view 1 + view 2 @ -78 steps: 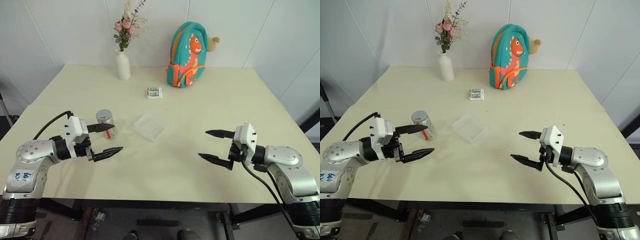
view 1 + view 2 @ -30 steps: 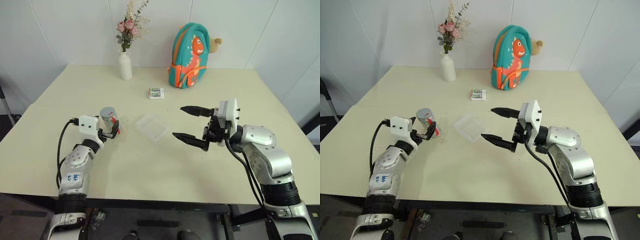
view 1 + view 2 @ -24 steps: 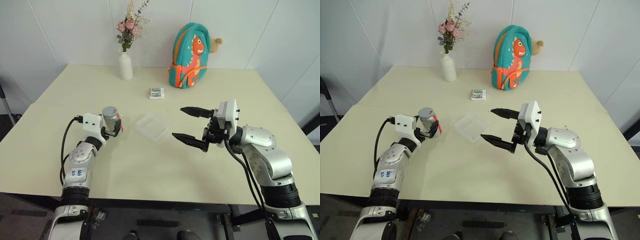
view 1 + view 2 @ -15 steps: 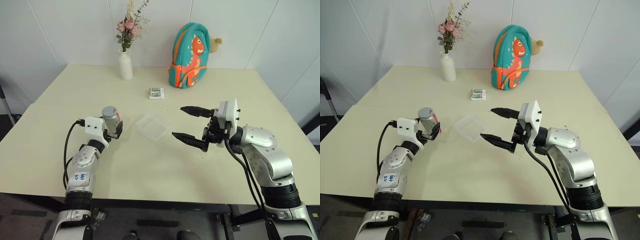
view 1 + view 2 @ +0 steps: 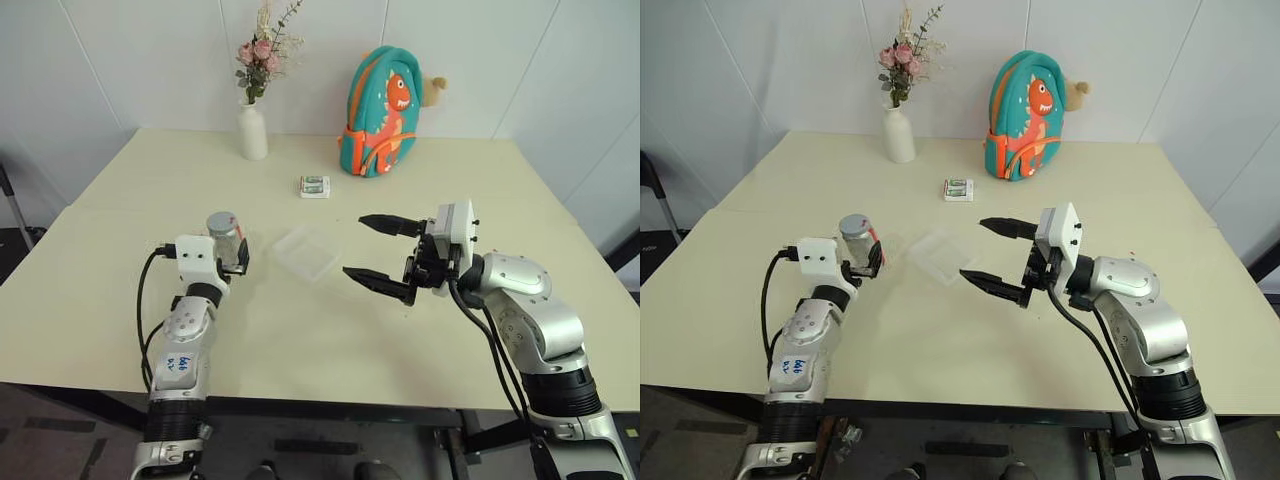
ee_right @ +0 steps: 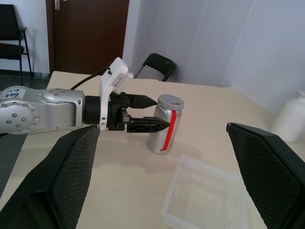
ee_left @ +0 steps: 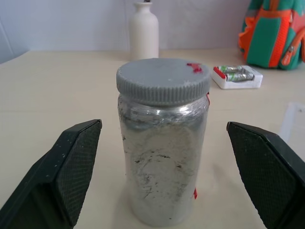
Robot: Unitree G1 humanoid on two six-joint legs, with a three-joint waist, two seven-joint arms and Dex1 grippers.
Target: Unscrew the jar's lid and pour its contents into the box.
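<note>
The jar (image 7: 162,157), clear with a red-and-white label, stands upright on the table (image 5: 300,340) at the left. Its grey lid (image 7: 163,80) with a small red mark is on top. Small dark specks show through the glass. My left gripper (image 7: 163,124) is open, one finger on each side of the jar with a gap on both sides. The box (image 5: 308,250), shallow clear plastic, lies just right of the jar. My right gripper (image 5: 353,245) hovers open and holding nothing, just right of the box, pointing left toward it.
A white vase of flowers (image 5: 252,130), a teal dinosaur backpack (image 5: 388,98) and a small white-and-green pack (image 5: 314,186) stand toward the table's far side. A dark chair (image 6: 159,64) stands beyond the table's left edge.
My left arm has swung to the right, so its open gripper now faces the jar squarely. The right gripper rose from the front edge earlier, then held still.
</note>
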